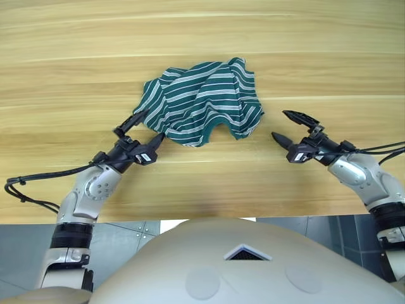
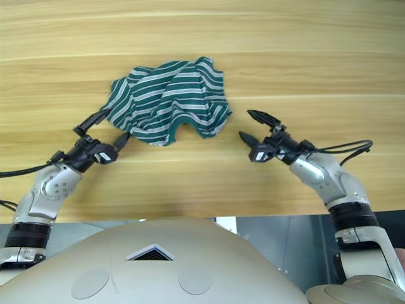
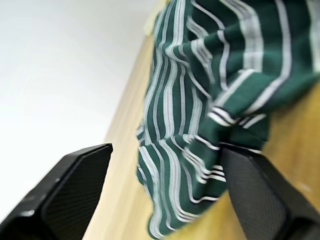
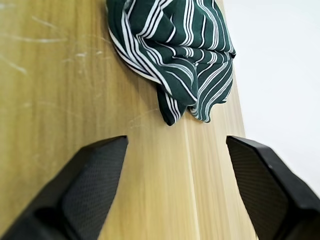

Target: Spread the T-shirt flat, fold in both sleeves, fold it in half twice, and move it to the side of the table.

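A green T-shirt [image 1: 202,101] with white stripes lies crumpled in a heap near the middle of the wooden table [image 1: 202,31]. My left gripper [image 1: 145,127] is open at the shirt's near-left edge, its fingers on either side of the cloth there; the left wrist view shows the T-shirt [image 3: 200,125] lying between the open left gripper [image 3: 165,195] fingers. My right gripper [image 1: 288,126] is open over bare wood, a short way to the right of the shirt's near-right corner. In the right wrist view the T-shirt [image 4: 175,50] lies ahead of the open right gripper [image 4: 175,180].
The table's near edge [image 1: 202,218] runs beneath both arms, with grey floor below it. Bare wood surrounds the shirt on all sides.
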Controlling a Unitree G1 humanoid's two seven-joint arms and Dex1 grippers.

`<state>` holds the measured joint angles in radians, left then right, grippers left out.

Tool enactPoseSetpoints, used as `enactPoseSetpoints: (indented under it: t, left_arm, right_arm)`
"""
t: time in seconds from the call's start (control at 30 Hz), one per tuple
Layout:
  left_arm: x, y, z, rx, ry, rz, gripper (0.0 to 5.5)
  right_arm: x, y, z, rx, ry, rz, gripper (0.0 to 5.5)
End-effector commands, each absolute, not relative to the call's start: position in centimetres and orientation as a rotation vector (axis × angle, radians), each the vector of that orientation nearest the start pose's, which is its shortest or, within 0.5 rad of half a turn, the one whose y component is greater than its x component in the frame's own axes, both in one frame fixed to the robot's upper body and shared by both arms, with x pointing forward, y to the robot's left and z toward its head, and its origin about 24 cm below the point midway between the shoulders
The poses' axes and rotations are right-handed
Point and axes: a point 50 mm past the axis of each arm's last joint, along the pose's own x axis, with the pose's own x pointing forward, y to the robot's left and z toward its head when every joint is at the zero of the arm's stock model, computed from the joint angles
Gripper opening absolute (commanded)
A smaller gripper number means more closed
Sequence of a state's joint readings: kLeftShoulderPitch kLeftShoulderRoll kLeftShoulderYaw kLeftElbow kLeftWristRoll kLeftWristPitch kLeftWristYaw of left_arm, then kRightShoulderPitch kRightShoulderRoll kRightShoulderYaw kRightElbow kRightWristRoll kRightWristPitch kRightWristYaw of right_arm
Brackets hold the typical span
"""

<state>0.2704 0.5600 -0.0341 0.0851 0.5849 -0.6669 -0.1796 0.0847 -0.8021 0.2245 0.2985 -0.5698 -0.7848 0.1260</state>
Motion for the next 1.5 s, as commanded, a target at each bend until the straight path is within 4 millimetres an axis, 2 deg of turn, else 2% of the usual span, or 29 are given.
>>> enactPoseSetpoints:
  t: [0.03,0.27,0.4,0.6,0.67,0.9,1.23,1.33,1.5]
  left_arm:
    - [17.7,20.4,1.8,1.005,-0.18,-0.642,3.91]
    - [18.6,20.2,1.9,1.021,-0.201,-0.637,3.91]
    - [18.4,20.0,0.9,1.041,-0.149,-0.689,3.91]
    - [17.7,20.0,0.1,1.053,-0.086,-0.753,2.97]
    - [17.6,20.0,-0.1,1.057,-0.07,-0.765,2.67]
    - [17.9,20.0,-0.7,1.066,-0.04,-0.764,1.58]
    - [17.7,20.0,-1.4,1.078,-0.003,-0.79,0.11]
    - [17.6,20.1,-1.5,1.08,-0.001,-0.795,0.0]
    - [17.8,20.5,-1.1,1.087,-0.019,-0.755,0.0]
  right_arm:
    - [18.7,-23.4,0.0,-1.214,-0.066,0.924,3.66]
    - [19.2,-22.3,-0.6,-1.214,-0.098,0.948,3.66]
    - [19.8,-21.4,-0.9,-1.224,-0.13,0.974,3.66]
    - [19.9,-19.9,-0.9,-1.217,-0.19,1.037,3.61]
    - [19.9,-19.8,-1.0,-1.222,-0.197,1.046,3.37]
    - [19.8,-19.3,-1.1,-1.218,-0.21,1.071,2.01]
    - [21.3,-20.1,-1.1,-1.229,-0.186,0.981,0.35]
    - [21.6,-20.1,-1.1,-1.226,-0.193,0.956,0.0]
    - [21.7,-20.4,-0.9,-1.213,-0.202,0.919,0.0]
